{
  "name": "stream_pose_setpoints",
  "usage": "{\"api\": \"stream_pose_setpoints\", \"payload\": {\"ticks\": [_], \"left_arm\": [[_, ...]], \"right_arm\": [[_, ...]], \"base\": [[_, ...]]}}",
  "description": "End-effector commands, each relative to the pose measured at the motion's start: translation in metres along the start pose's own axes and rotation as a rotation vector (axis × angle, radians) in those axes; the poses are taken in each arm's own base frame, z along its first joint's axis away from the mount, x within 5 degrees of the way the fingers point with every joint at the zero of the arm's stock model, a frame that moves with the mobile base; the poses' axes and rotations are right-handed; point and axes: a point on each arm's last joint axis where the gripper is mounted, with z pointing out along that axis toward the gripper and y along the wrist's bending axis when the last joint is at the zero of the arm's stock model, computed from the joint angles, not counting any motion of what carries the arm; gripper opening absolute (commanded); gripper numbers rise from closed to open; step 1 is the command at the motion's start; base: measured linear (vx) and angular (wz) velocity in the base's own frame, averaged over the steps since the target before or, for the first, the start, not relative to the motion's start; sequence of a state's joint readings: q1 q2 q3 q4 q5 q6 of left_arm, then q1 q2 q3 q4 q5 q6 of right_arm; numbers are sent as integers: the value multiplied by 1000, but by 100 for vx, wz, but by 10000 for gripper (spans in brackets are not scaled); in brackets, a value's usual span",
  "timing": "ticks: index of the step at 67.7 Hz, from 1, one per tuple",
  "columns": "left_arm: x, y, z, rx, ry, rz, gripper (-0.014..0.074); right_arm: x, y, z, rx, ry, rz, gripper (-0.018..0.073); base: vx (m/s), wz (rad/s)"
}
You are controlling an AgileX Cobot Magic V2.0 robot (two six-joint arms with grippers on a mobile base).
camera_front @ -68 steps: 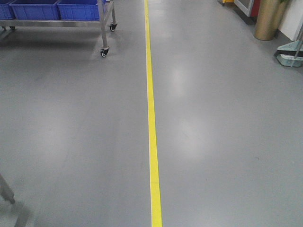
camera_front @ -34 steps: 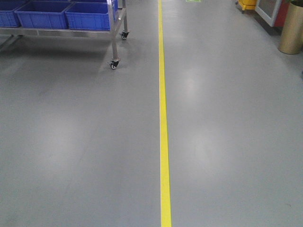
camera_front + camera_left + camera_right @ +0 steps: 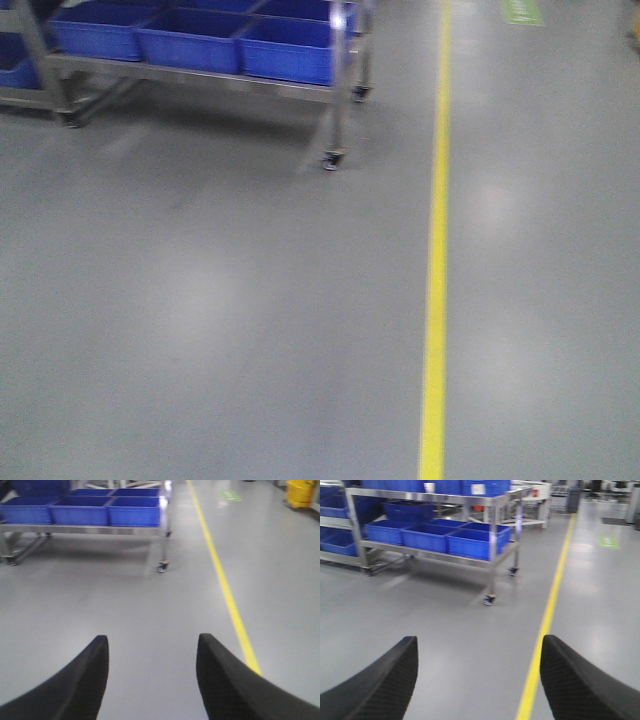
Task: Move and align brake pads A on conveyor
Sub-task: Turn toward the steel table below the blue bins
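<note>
While both pairs of black fingers stand spread wide with nothing between them, the left gripper (image 3: 152,639) and right gripper (image 3: 478,640) hang above grey floor (image 3: 200,300). A yellow line (image 3: 435,280) runs along it, to the right of a wheeled steel trolley (image 3: 200,80) carrying blue bins (image 3: 190,45). Where the brake pads and the conveyor are cannot be told from these blurred views.

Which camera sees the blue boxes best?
The right wrist view: blue bins on both shelves of the steel cart. The left wrist view shows only one shelf; the front view cuts them off at the top edge.
</note>
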State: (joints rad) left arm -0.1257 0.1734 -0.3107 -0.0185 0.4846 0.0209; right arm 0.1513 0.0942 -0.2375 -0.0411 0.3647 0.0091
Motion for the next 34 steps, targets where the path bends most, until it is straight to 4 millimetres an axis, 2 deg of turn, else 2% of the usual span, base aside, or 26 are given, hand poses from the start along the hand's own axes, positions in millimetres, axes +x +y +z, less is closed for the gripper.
{"api": "stream_pose_setpoints", "payload": {"ticks": [1,34], "left_arm": [[-13,0,-2,4,-83,-4,391],[-13,0,-2,4,-83,-4,391]], "right_arm": [[-15,0,-1,2,-87,-15,488],[-15,0,-1,2,-87,-15,488]], "base": [[39,76],[32,95]]}}
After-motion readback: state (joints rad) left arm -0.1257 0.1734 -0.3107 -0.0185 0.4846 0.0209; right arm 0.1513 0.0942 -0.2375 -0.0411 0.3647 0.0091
